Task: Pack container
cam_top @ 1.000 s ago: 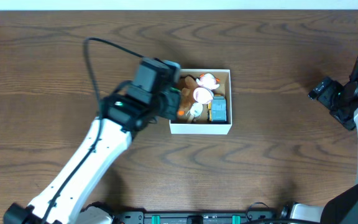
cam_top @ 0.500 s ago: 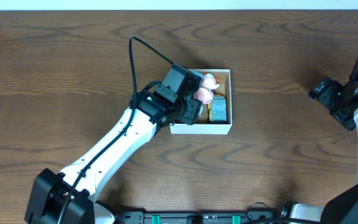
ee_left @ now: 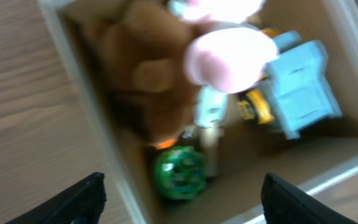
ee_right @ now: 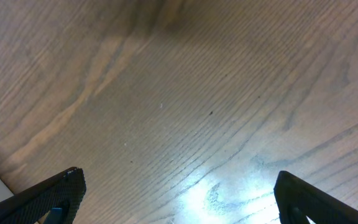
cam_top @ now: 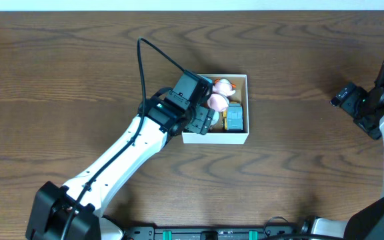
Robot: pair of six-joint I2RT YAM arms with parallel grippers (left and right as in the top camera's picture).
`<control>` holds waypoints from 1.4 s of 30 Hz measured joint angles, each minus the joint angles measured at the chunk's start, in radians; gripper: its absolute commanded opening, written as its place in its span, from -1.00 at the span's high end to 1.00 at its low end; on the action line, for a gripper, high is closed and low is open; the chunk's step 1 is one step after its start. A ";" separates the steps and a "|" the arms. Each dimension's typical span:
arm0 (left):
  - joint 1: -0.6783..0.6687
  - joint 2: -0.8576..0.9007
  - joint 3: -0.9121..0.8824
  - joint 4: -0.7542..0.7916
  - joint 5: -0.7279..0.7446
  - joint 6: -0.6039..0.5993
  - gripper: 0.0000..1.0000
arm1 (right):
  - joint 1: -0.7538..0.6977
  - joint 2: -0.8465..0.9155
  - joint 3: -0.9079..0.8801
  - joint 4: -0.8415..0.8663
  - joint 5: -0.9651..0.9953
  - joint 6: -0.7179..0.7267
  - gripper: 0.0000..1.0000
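The container (cam_top: 216, 138) is a small white-walled box just right of the table's middle, and its left wall (ee_left: 84, 93) shows in the left wrist view. Inside lie a brown plush (ee_left: 145, 81), a pink toy (cam_top: 217, 101) (ee_left: 229, 53), a blue block toy (cam_top: 234, 118) (ee_left: 303, 87) and a green ball (ee_left: 179, 172). My left gripper (cam_top: 204, 120) (ee_left: 182, 186) hangs open over the box's front left corner; the green ball rests free on the box floor below the gap. My right gripper (cam_top: 345, 97) (ee_right: 179, 180) stands open over bare wood at the far right, holding nothing.
A black cable (cam_top: 142, 67) loops up from the left arm (cam_top: 119, 160), which crosses the table from the front left. Bare wooden table (cam_top: 299, 167) surrounds the box. The table's far edge (cam_top: 192, 9) runs along the top.
The left arm swung right, from beside the container's left wall to over its front left corner. Its elbow cable moved right. The right arm stayed still.
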 measured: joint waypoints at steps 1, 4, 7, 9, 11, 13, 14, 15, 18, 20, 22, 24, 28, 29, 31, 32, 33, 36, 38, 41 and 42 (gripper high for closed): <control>0.008 -0.008 0.000 -0.008 -0.022 0.001 -0.67 | 0.000 0.000 0.000 0.000 0.000 -0.003 -0.98; 0.057 -0.044 0.000 -0.009 -0.060 0.004 -0.77 | 0.010 0.000 0.000 0.007 -0.002 -0.018 -0.99; 0.142 -0.097 0.000 0.000 -0.083 0.002 -0.80 | 0.068 0.000 0.000 0.039 0.001 -0.032 -0.98; 0.205 -0.125 0.000 0.005 -0.095 0.001 -0.81 | 0.126 0.000 0.000 0.064 0.005 -0.038 -0.98; 0.277 -0.146 0.000 0.014 -0.101 0.006 -0.96 | 0.191 0.000 0.000 0.094 0.007 -0.042 -0.98; 0.342 -0.156 0.000 0.023 -0.105 0.000 -0.96 | 0.254 0.000 0.000 0.122 0.013 -0.046 -0.98; 0.385 -0.158 0.000 0.024 -0.106 0.000 -0.96 | 0.292 0.000 0.000 0.148 0.021 -0.050 -0.98; 0.411 -0.158 0.000 0.025 -0.108 0.000 -0.96 | 0.324 0.000 0.000 0.173 0.025 -0.052 -0.98; 0.486 -0.158 0.000 0.024 -0.117 0.000 -0.96 | 0.404 0.000 0.000 0.242 0.031 -0.057 -0.98; 0.514 -0.158 0.000 0.024 -0.119 0.000 -0.96 | 0.435 0.000 0.000 0.266 0.034 -0.059 -0.98; 0.533 -0.158 0.000 0.023 -0.119 0.000 -0.96 | 0.448 0.000 0.000 0.277 0.039 -0.061 -0.99; 0.541 -0.158 0.000 0.025 -0.119 0.000 -0.96 | 0.449 0.000 -0.001 0.312 0.040 -0.062 -0.99; 0.544 -0.158 0.000 0.032 -0.119 0.000 -0.96 | 0.449 0.000 -0.001 0.324 0.020 -0.090 -0.98; 0.544 -0.158 0.000 0.032 -0.119 0.000 -0.96 | 0.449 0.000 -0.001 0.322 0.014 -0.097 -0.98; 0.544 -0.158 0.000 0.023 -0.119 0.000 -0.96 | 0.449 -0.001 0.000 0.298 0.008 -0.104 -0.98; 0.544 -0.160 0.000 0.017 -0.120 0.000 -0.96 | 0.449 -0.002 -0.001 0.276 0.007 -0.104 -0.98; 0.544 -0.164 0.000 0.012 -0.121 0.000 -0.96 | 0.449 -0.002 -0.001 0.259 0.008 -0.103 -0.98; 0.544 -0.203 -0.006 0.007 -0.122 0.000 -0.96 | 0.450 -0.025 -0.002 0.200 0.024 -0.102 -0.98; 0.544 -0.257 -0.018 0.000 -0.122 0.000 -0.96 | 0.452 -0.064 -0.002 0.167 0.053 -0.101 -0.98; 0.544 -0.385 -0.059 0.002 -0.122 0.000 -0.96 | 0.472 -0.159 -0.003 0.137 0.115 -0.101 -0.98; 0.544 -0.439 -0.082 0.003 -0.123 0.000 -0.96 | 0.483 -0.196 -0.003 0.134 0.135 -0.102 -0.98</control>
